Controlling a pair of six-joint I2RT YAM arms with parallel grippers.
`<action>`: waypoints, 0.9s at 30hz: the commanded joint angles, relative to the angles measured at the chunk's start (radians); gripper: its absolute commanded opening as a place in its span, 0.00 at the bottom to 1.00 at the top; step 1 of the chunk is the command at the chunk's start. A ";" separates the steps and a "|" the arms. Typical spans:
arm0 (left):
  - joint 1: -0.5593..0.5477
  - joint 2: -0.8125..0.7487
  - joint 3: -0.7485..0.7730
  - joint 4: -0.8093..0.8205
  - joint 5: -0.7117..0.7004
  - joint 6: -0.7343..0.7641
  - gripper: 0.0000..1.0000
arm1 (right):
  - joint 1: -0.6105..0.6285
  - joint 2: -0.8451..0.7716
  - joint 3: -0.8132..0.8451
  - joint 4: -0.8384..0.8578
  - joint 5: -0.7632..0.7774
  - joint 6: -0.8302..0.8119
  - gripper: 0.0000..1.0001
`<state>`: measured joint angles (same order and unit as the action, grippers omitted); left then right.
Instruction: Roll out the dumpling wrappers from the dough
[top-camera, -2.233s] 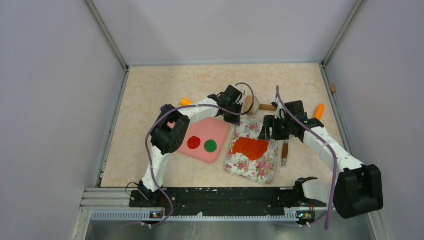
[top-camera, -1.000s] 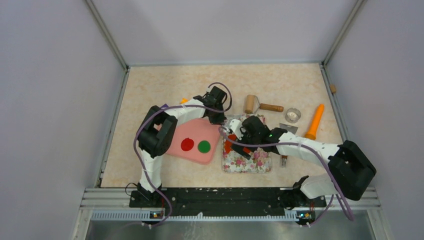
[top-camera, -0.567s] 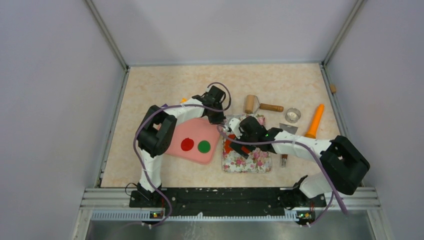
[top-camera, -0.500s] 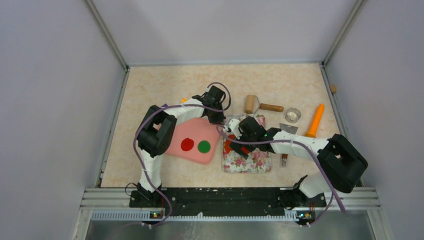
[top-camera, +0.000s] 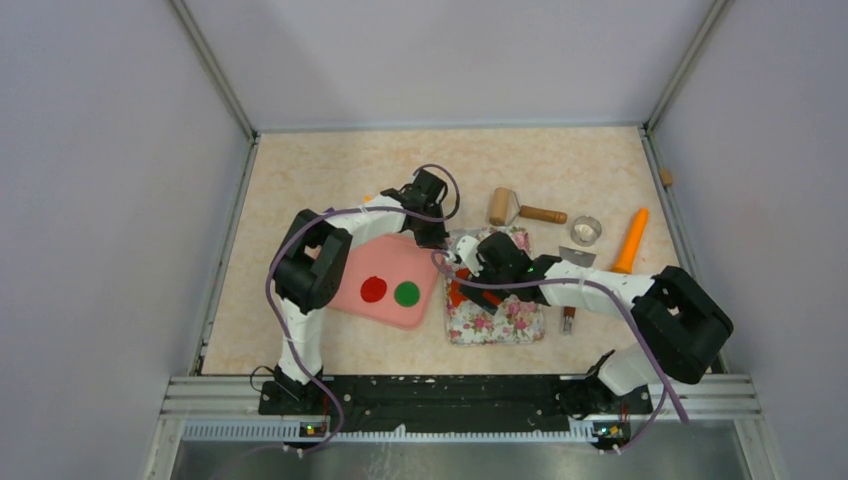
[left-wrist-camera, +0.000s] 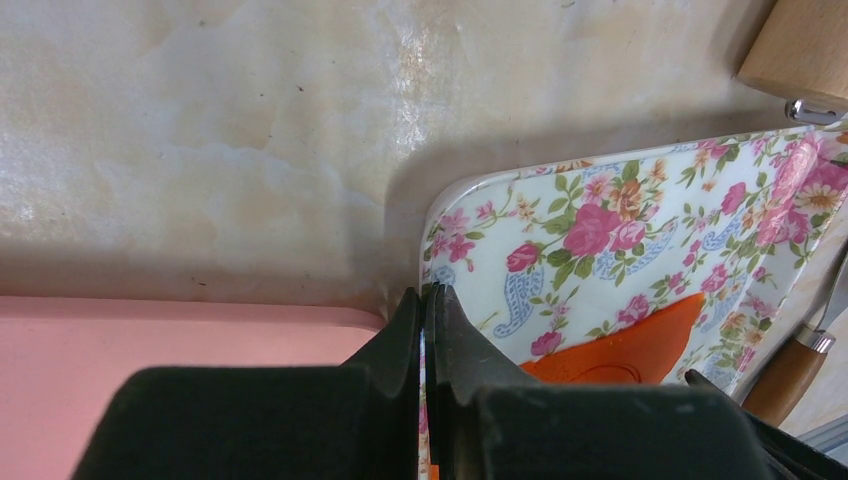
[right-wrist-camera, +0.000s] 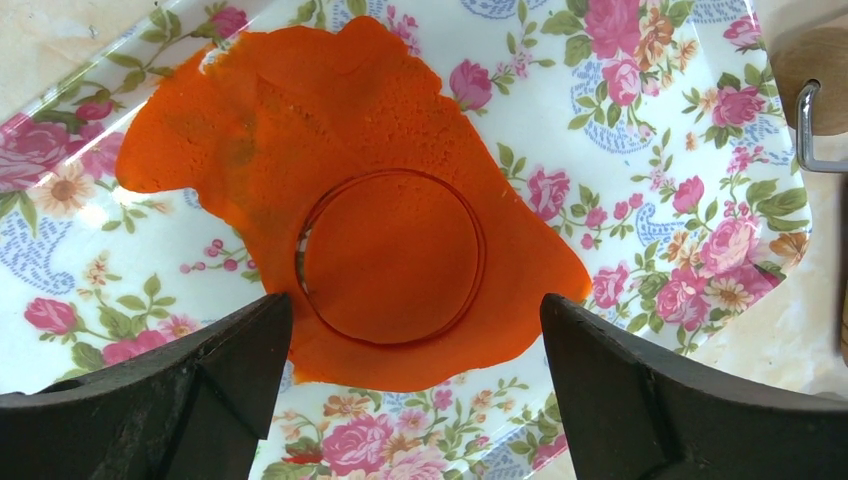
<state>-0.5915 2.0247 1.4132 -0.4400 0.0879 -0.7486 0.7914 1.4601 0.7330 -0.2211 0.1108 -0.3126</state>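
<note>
White arms (top-camera: 600, 290), chunky black joints (top-camera: 318, 268), looping purple cables (top-camera: 271, 296)

What I cannot see whole
From above, my right arm (top-camera: 590, 290) covers most of the dough (top-camera: 456, 296); my left wrist view crops the rolling pin (left-wrist-camera: 800, 45) at its top corner.

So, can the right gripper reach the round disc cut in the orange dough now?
Probably yes: the right gripper hangs open directly above the cut disc in the dough on the floral tray, one finger on each side, nothing between.
</note>
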 joint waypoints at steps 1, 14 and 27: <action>0.024 0.034 -0.016 -0.073 -0.020 0.046 0.00 | -0.017 -0.004 -0.041 -0.089 0.037 -0.064 0.95; 0.029 0.058 -0.013 -0.054 0.020 0.094 0.00 | -0.101 -0.020 -0.042 -0.150 0.023 -0.082 0.92; 0.029 0.065 -0.012 -0.050 0.042 0.099 0.00 | -0.173 -0.083 0.062 -0.219 -0.093 -0.021 0.88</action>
<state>-0.5686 2.0373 1.4155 -0.4313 0.1703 -0.6991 0.6609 1.4265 0.7300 -0.3084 0.0532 -0.3500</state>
